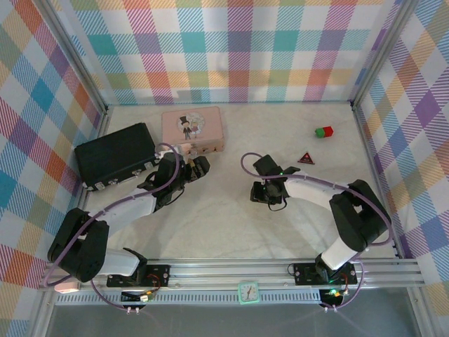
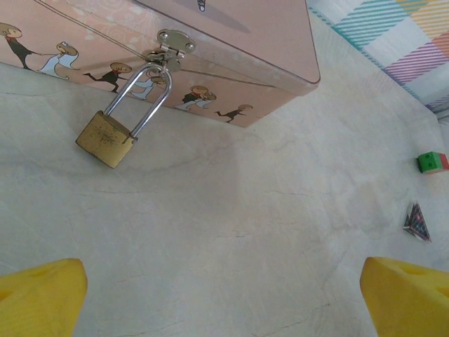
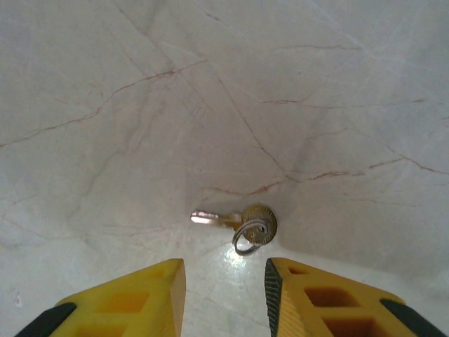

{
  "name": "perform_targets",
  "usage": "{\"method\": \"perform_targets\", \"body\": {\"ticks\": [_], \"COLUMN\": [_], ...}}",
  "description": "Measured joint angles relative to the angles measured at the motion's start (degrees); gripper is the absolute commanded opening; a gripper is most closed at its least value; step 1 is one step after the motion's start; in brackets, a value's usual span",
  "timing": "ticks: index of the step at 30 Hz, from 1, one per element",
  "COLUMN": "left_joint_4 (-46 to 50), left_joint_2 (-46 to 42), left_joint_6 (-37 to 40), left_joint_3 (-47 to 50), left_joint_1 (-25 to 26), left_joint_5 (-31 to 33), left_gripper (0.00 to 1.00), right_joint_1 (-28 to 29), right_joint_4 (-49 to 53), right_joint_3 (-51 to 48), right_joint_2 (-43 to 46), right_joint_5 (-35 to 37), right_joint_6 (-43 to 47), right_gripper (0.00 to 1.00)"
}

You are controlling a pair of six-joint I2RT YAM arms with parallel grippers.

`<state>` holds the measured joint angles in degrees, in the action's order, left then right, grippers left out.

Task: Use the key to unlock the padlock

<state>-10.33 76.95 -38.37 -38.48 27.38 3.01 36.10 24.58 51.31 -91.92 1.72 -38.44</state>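
The small brass padlock (image 2: 105,139) hangs by its silver shackle (image 2: 145,97) from the latch (image 2: 172,43) of the pink tin (image 2: 231,42) and rests on the table. My left gripper (image 2: 224,309) is open wide, a short way in front of the padlock, with nothing between its yellow fingers (image 2: 38,298). The key (image 3: 235,220), with a small ring on its round head, lies flat on the table. It sits just beyond the tips of my right gripper (image 3: 224,298), which is partly open, closing and apart from it. From above, the left gripper (image 1: 198,167) is by the tin's front and the right gripper (image 1: 269,195) is mid-table.
A black case (image 1: 116,154) lies left of the pink tin (image 1: 191,128). A red-and-green block (image 1: 323,131) and a dark red triangle (image 1: 306,157) sit at the back right. Plaid walls close the table on three sides.
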Motion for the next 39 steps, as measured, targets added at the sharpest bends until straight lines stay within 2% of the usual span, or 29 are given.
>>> {"method": "perform_targets", "body": {"ticks": [7, 10, 13, 15, 20, 25, 32, 37, 39], "left_joint_4": [1.05, 2.08, 2.82, 2.86, 1.09, -6.82, -20.15, -32.68, -36.74], "left_joint_2": [-2.03, -4.15, -7.52, -9.40, -10.40, -7.39, 1.05, 8.33, 11.13], "left_joint_6": [0.04, 0.04, -0.04, -0.48, -1.70, -4.79, -9.49, -11.54, -12.61], "left_joint_3": [0.02, 0.22, 1.25, 1.81, 2.03, 2.78, 2.75, 2.08, 1.20], "left_joint_1": [0.24, 0.24, 0.24, 0.24, 0.24, 1.20, 9.49, 12.74, 13.14], "left_joint_5": [1.36, 3.19, 5.95, 6.99, 4.70, -1.57, -6.91, -11.37, -13.42], "left_gripper": [1.00, 1.00, 1.00, 1.00, 0.96, 0.92, 0.88, 0.66, 0.62], "right_joint_1": [0.26, 0.26, 0.31, 0.28, 0.31, 0.31, 0.28, 0.15, -0.17], "right_joint_4": [-0.79, -0.83, -0.81, -1.68, -2.60, -2.43, -5.57, -10.38, -12.17], "right_joint_3": [0.22, 0.20, 0.09, 0.09, -0.72, -1.09, -1.77, -4.70, -5.35], "right_joint_2": [-2.67, -2.78, -2.80, -2.75, -1.27, 6.47, 17.20, 19.67, 19.93], "right_joint_5": [2.71, 3.91, 4.70, 4.79, 3.80, 2.51, 0.94, -0.26, -0.79], "right_joint_6": [-1.66, -2.38, -3.10, -3.39, -3.15, -3.08, -4.70, -9.57, -11.37], "right_gripper": [0.29, 0.20, 0.06, 0.00, 0.00, 0.00, 0.00, 0.00, 0.00]}}
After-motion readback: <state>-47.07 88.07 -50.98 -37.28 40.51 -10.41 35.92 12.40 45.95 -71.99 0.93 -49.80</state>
